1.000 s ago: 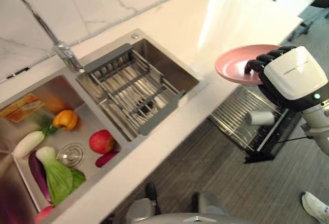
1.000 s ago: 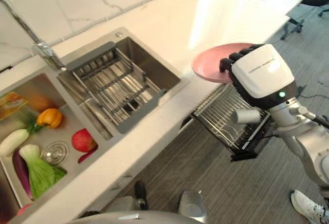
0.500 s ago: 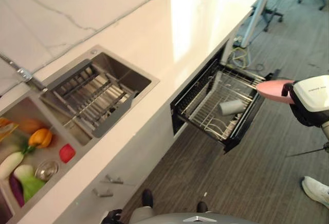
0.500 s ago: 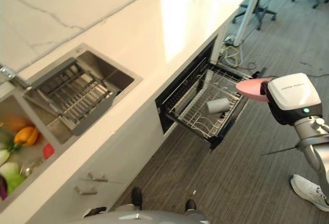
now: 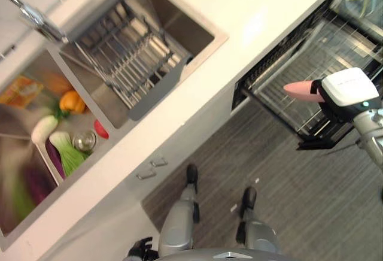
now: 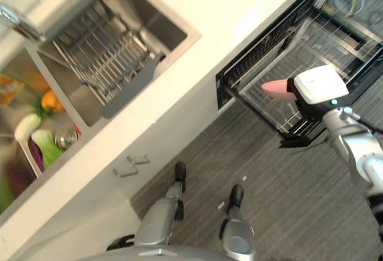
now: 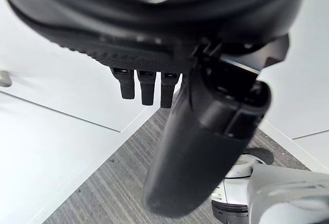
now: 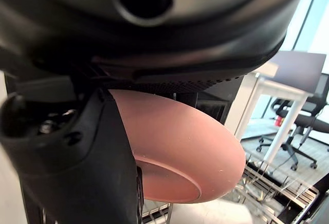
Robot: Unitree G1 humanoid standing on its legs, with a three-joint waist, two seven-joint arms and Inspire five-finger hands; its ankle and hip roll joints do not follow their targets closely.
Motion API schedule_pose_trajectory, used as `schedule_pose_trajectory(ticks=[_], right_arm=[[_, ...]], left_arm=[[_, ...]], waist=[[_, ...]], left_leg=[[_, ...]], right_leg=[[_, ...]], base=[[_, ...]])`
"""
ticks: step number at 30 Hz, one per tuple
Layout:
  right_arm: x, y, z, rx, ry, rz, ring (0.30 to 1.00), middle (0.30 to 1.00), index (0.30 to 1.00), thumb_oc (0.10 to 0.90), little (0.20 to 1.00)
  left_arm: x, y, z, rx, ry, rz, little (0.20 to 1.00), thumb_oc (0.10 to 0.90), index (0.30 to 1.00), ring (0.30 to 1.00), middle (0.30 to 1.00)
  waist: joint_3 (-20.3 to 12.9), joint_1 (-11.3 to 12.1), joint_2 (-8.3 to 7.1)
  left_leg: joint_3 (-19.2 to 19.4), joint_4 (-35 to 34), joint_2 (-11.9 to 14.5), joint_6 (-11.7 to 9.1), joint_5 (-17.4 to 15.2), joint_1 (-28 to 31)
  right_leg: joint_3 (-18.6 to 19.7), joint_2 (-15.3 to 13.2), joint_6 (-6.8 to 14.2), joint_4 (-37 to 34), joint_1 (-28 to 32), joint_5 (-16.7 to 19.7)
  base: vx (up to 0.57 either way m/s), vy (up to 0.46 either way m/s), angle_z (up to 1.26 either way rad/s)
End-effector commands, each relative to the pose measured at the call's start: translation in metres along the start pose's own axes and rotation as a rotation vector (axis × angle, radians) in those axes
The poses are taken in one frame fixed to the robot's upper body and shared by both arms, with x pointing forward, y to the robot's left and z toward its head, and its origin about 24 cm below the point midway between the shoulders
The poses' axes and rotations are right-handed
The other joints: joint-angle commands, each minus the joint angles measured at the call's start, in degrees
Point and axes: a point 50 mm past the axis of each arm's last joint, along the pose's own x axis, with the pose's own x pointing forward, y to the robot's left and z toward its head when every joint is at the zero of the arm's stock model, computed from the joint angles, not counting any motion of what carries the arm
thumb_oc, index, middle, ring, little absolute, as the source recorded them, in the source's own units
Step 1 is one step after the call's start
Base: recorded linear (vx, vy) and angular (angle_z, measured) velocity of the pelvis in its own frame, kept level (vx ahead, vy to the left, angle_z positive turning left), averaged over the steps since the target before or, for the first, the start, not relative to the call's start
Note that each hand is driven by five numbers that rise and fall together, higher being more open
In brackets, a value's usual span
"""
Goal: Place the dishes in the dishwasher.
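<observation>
With the fingers of the right hand [image 5: 349, 95] pinched on it, the pink plate [image 5: 303, 88] was held over the pulled-out dishwasher rack [image 5: 335, 63] at three o'clock, so lowering into the rack seemed due next.

A kitchen: white stone counter [image 5: 251, 9] with a steel double sink [image 5: 173, 21], chrome tap [image 5: 36, 15], and pulled-out wire dishwasher rack [image 5: 311, 75] below

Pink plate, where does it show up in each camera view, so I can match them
Left eye view: pink plate at right, held by the right hand over the dishwasher rack.
Right eye view: right of centre, same rack beneath.
Right wrist view: centre, against the thumb.
Left wrist view: not there.
Shared landmark: the rack.
</observation>
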Motion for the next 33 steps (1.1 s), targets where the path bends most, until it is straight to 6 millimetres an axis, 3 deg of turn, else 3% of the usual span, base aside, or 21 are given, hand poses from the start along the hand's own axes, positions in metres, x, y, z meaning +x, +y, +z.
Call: schedule_pose_trajectory(ticks=[1, 5, 6, 7, 14, 23, 26, 28, 30, 31, 33], right_arm=[[0.022, -0.065, -0.019, -0.055, 0.044, -0.231, 0.300, 0.300, 0.300, 0.400, 0.300], [0.050, -0.076, -0.016, -0.096, 0.045, -0.202, 0.307, 0.307, 0.307, 0.405, 0.307], [0.054, -0.079, -0.016, -0.090, 0.051, -0.210, 0.900, 0.900, 0.900, 0.800, 0.900], [0.060, -0.091, -0.013, -0.058, 0.047, -0.245, 0.900, 0.900, 0.900, 0.800, 0.900], [0.056, -0.106, -0.019, 0.011, 0.065, -0.309, 0.900, 0.900, 0.900, 0.800, 0.900], [0.010, -0.074, -0.046, 0.008, 0.140, -0.203, 0.900, 0.900, 0.900, 0.800, 0.900], [-0.022, -0.060, -0.081, 0.057, 0.319, -0.221, 0.900, 0.900, 0.900, 0.800, 0.900], [-0.042, -0.051, -0.094, 0.112, 0.418, -0.247, 0.900, 0.900, 0.900, 0.800, 0.900], [-0.074, -0.031, -0.114, 0.146, 0.569, -0.228, 0.900, 0.900, 0.900, 0.800, 0.900], [-0.092, -0.010, -0.127, 0.168, 0.679, -0.183, 0.900, 0.900, 0.900, 0.800, 0.900], [-0.112, 0.008, -0.131, 0.196, 0.762, -0.134, 0.900, 0.900, 0.900, 0.800, 0.900]], left_arm=[[0.004, 0.015, 0.005, 0.044, 0.009, 0.053, 0.900, 0.800, 0.900, 0.900, 0.900], [0.004, 0.005, 0.015, 0.041, -0.033, 0.024, 0.900, 0.800, 0.900, 0.900, 0.900], [0.004, 0.002, 0.018, 0.051, -0.043, 0.016, 0.900, 0.800, 0.900, 0.900, 0.900], [0.004, 0.000, 0.024, 0.050, -0.062, 0.013, 0.900, 0.800, 0.900, 0.900, 0.900], [0.005, 0.004, 0.027, 0.043, -0.060, 0.032, 0.900, 0.800, 0.900, 0.900, 0.900], [0.004, 0.016, 0.005, 0.076, 0.019, 0.036, 0.900, 0.800, 0.900, 0.900, 0.900], [0.003, 0.022, -0.004, 0.076, 0.051, 0.052, 0.900, 0.800, 0.900, 0.900, 0.900], [0.003, 0.027, -0.006, 0.057, 0.063, 0.072, 0.900, 0.800, 0.900, 0.900, 0.900], [0.003, 0.030, -0.009, 0.048, 0.071, 0.084, 0.900, 0.800, 0.900, 0.900, 0.900], [0.002, 0.032, -0.011, 0.055, 0.074, 0.091, 0.900, 0.800, 0.900, 0.900, 0.900], [0.002, 0.031, -0.011, 0.048, 0.078, 0.094, 0.900, 0.800, 0.900, 0.900, 0.900]], waist=[[-2.45, 1.09, -2.56], [-0.26, 1.69, -2.08], [-0.17, 1.66, -2.04], [-0.08, 1.34, -2.08], [-2.17, 0.28, -2.83], [-8.01, -1.13, -4.65], [-10.44, -2.62, -5.62], [-11.42, -3.07, -5.91], [-12.05, -3.16, -5.90], [-12.17, -3.17, -5.75], [-12.03, -3.91, -5.12]], left_leg=[[1.24, 0.12, 1.88, -2.48, -5.32, 4.12], [1.98, 0.12, 2.07, -2.89, -4.52, 2.60], [2.22, 0.12, 2.05, -2.96, -4.45, 2.58], [2.56, 0.12, 1.97, -2.98, -4.50, 2.72], [3.10, 0.12, 1.43, -2.59, -5.99, 5.64], [4.31, 0.12, 1.62, -2.28, -9.04, 12.94], [5.20, 0.12, 1.80, -2.29, -10.22, 15.97], [5.67, 0.12, 1.97, -2.29, -10.61, 17.08], [6.00, 0.12, 2.08, -2.27, -10.95, 18.07], [6.21, 0.12, 2.18, -2.30, -11.00, 18.44], [6.43, 0.12, 2.08, -2.24, -10.87, 18.33]], right_leg=[[2.53, -1.43, 2.57, 0.75, -2.57, -1.14], [2.80, -1.39, 2.75, 0.75, -4.87, -0.10], [2.83, -1.40, 2.73, 0.75, -5.01, -0.06], [2.96, -1.48, 2.76, 0.75, -4.95, -0.11], [2.52, -2.23, 2.83, 0.75, -2.08, -0.93], [0.56, -2.84, 3.42, 0.75, 5.55, -3.34], [0.99, -2.66, 3.58, 0.75, 7.94, -4.02], [1.24, -2.63, 3.60, 0.75, 8.86, -4.32], [1.50, -2.65, 3.56, 0.75, 9.64, -4.66], [1.44, -2.65, 3.52, 0.75, 9.98, -4.78], [1.81, -2.82, 3.48, 0.75, 9.70, -4.59]], base=[[-0.04, 0.011, 0.00], [-0.03, 0.030, -0.03], [0.02, 0.033, -0.05], [0.02, 0.033, 0.01], [0.06, 0.023, -0.03], [0.12, 0.007, -0.02], [0.10, -0.007, -0.05], [0.06, -0.014, -0.09], [0.04, -0.010, -0.25], [-0.01, 0.000, -0.24], [-0.03, 0.004, -0.10]])
